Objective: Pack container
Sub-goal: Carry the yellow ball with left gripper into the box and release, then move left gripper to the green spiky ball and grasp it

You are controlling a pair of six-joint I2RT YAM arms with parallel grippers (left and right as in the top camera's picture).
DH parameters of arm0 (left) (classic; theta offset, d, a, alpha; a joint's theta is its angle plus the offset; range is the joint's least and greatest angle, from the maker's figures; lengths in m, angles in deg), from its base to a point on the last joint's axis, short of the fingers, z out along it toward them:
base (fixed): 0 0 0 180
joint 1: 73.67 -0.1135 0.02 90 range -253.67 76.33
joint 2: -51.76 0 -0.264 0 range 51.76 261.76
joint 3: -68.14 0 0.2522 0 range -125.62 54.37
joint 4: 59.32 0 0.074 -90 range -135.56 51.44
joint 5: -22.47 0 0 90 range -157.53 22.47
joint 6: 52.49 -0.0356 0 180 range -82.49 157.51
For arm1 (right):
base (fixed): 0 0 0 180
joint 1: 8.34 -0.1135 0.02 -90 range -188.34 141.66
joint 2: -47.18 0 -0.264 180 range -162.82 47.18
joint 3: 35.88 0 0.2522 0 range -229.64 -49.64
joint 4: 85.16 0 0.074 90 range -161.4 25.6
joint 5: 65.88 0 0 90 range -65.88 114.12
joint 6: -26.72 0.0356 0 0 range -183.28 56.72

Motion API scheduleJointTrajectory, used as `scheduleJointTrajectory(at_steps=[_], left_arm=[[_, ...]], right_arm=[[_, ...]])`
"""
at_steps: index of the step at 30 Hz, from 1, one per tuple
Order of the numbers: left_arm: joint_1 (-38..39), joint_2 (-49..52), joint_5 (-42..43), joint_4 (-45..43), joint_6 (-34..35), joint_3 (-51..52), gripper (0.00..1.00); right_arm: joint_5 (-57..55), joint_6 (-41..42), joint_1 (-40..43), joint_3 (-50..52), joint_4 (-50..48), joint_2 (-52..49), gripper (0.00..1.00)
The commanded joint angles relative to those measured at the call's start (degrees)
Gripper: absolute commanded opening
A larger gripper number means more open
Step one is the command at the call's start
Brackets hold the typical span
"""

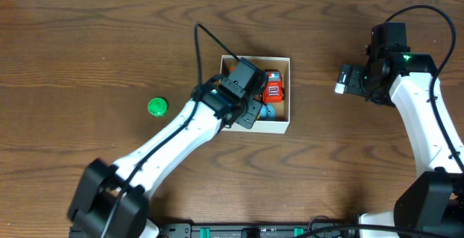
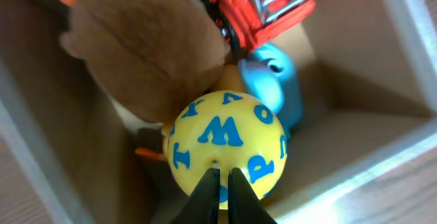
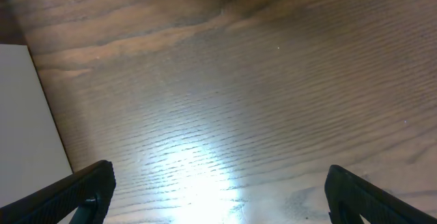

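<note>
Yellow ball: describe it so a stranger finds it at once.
Find the white box mid-table, under the left gripper. Inside, the ball lies by a brown plush and a blue toy. Only it is yellow with blue letters.

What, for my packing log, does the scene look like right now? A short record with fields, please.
container: holds yellow lettered ball, brown plush, blue toy, red toy
left gripper: shut, tips just above the yellow lettered ball, inside the container
right gripper: open, empty, over the table, right of the container
outside: green round object on the table, left of the container
</note>
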Motion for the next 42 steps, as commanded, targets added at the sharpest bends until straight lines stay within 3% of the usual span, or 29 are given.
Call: scheduleJointTrajectory(at_steps=[1, 8, 19, 21, 24, 26, 28, 31, 35, 38, 42], left_arm=[[0.1, 4.5, 1.9, -0.1, 0.3, -0.5, 0.08], [0.2, 10.0, 3.4, -0.2, 0.3, -0.5, 0.08], [0.1, -1.0, -2.9, -0.2, -0.2, -0.9, 0.09], [0.1, -3.9, -5.0, -0.2, -0.2, -0.9, 0.38], [-0.5, -8.1, -6.6, 0.3, -0.1, -0.9, 0.47], [-1.4, -10.1, -6.6, 0.5, -0.1, -0.9, 0.66], [-2.7, -12.2, -6.6, 1.2, -0.1, -0.9, 0.69], [-5.2, -15.2, -6.6, 3.4, 0.1, -0.9, 0.85], [-10.1, -18.3, -6.6, 6.8, 0.2, -0.9, 1.00], [-14.1, -19.5, -6.5, 9.3, 1.7, -0.9, 0.98], [-20.7, -19.2, -6.3, 12.7, 9.9, -0.7, 0.98]], right_arm=[[0.2, -0.5, 0.4, -0.3, 0.1, -0.1, 0.99], [0.2, -0.5, 0.4, -0.3, 0.7, -0.1, 0.99], [0.2, -0.5, 0.4, -0.3, 0.7, -0.1, 0.99], [0.2, -0.5, 0.4, -0.3, 0.7, -0.1, 0.99], [0.2, -0.5, 0.4, -0.3, 0.7, -0.1, 0.99], [0.2, -0.5, 0.4, -0.3, 0.7, -0.1, 0.99], [0.2, -0.5, 0.4, -0.3, 0.7, -0.1, 0.99], [0.2, -0.5, 0.4, -0.3, 0.7, -0.1, 0.99], [0.2, -0.5, 0.4, -0.3, 0.7, -0.1, 0.99], [0.1, -0.5, 0.4, -0.3, 0.7, -0.1, 0.99], [0.2, -0.5, 0.4, -0.3, 0.7, -0.1, 0.99]])
